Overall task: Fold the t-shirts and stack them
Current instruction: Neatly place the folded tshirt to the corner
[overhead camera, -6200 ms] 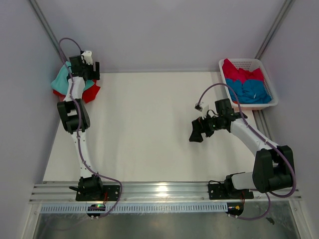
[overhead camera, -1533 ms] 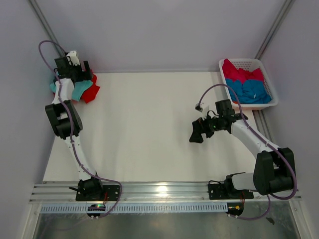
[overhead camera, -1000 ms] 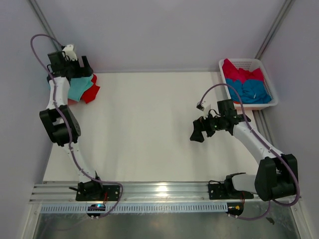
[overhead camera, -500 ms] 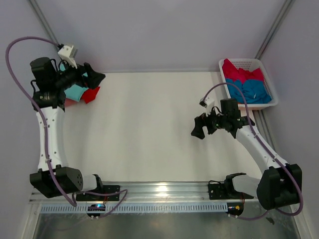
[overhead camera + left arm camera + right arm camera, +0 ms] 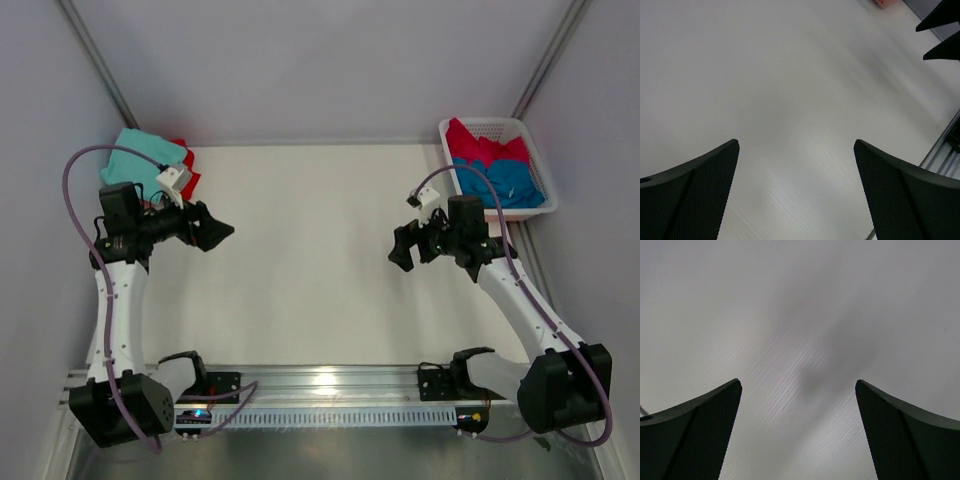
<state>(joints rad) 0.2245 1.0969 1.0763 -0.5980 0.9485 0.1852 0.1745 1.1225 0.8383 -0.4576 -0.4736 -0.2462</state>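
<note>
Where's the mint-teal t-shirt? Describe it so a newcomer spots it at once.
On the white table, go to the far-left corner, opposite the white basket. The mint-teal t-shirt lies there. It's the pale one, with a bright red t-shirt peeking out along its right edge.

Top external: fixed high behind arm bases, looks down and forward over whole table [image 5: 300, 220]; far off, both arms in frame, rail [image 5: 330, 380] along bottom.
Left wrist: rides behind left gripper [image 5: 796, 143], faces along own fingers [image 5: 695, 190] onto bare table middle, fairly near; rail corner at right edge.
Right wrist: behind right gripper [image 5: 797, 382], faces down at tabletop, very close.
Both wrist patches lie inside top view.
</note>
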